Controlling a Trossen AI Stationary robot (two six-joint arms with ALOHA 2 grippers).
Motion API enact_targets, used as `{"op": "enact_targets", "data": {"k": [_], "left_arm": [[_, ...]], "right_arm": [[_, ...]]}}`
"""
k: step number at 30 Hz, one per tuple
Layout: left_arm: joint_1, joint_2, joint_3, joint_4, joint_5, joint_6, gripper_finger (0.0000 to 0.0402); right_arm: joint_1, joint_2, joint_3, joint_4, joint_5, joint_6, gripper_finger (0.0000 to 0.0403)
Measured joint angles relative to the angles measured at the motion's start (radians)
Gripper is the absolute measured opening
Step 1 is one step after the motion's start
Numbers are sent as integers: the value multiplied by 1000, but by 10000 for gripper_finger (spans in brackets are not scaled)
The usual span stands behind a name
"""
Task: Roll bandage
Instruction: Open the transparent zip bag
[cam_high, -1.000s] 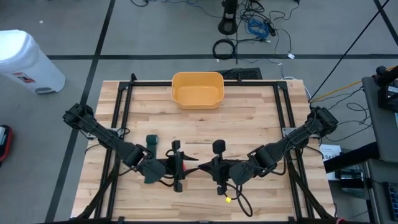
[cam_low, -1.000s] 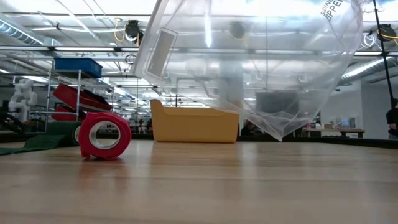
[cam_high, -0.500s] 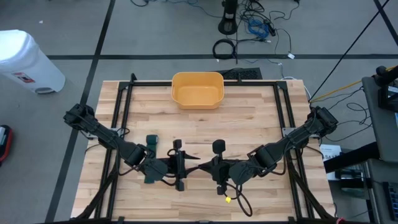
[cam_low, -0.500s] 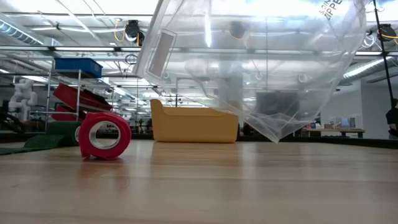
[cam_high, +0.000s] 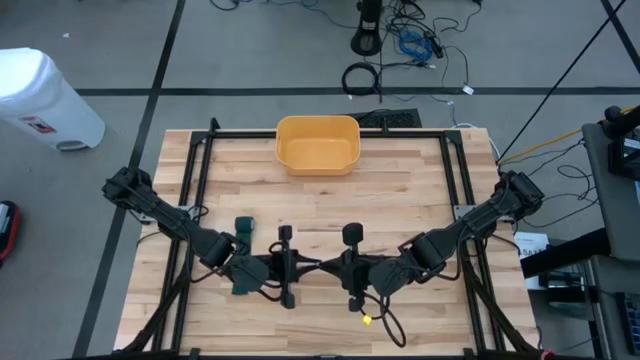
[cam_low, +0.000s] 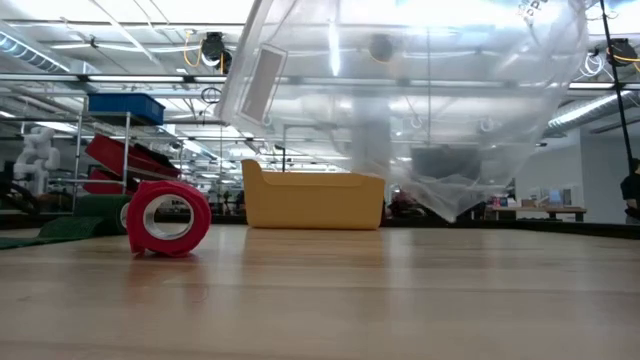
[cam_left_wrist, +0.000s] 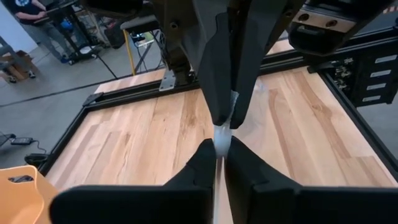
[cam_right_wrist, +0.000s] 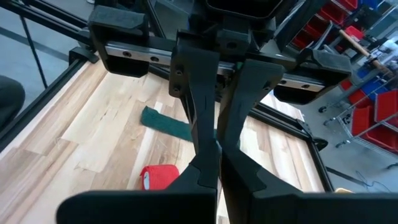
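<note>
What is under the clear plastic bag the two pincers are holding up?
Below the clear plastic bag lies bare table; the red bandage roll sits off to one side, not under it. The high view hides that spot behind both pincers.

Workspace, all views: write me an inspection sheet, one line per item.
Surface: wooden table, bare planks inside a black frame.
Job's things: red bandage roll on its edge on the table; green bandage lying flat near the left arm.
Clutter: yellow bin at the far edge; clear plastic bag hanging above the table.
Grippers: left gripper and right gripper meet tip to tip at the table's middle front, both shut on the bag's edge.
Cables: loose coils on the floor beyond the table.
Surroundings: white waste bin on the floor at the left.
</note>
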Motion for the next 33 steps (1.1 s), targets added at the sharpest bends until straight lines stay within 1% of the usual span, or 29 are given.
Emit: {"op": "enact_targets", "data": {"k": [2, 5, 17, 27, 33], "left_arm": [[1, 0, 0, 3, 1, 0, 28], [0, 0, 0, 4, 1, 0, 34], [-5, 0, 1, -14, -2, -1, 37], [-6, 0, 1, -46, 18, -7, 37], [-6, 0, 1, -53, 23, -7, 37]], "right_arm": [[6, -2, 0, -3, 11, -5, 0], [11, -3, 0, -1, 11, -8, 0], [15, -4, 0, -10, 23, -8, 0], [17, -4, 0, -14, 23, -8, 0], [34, -25, -1, -21, 26, -8, 0]]}}
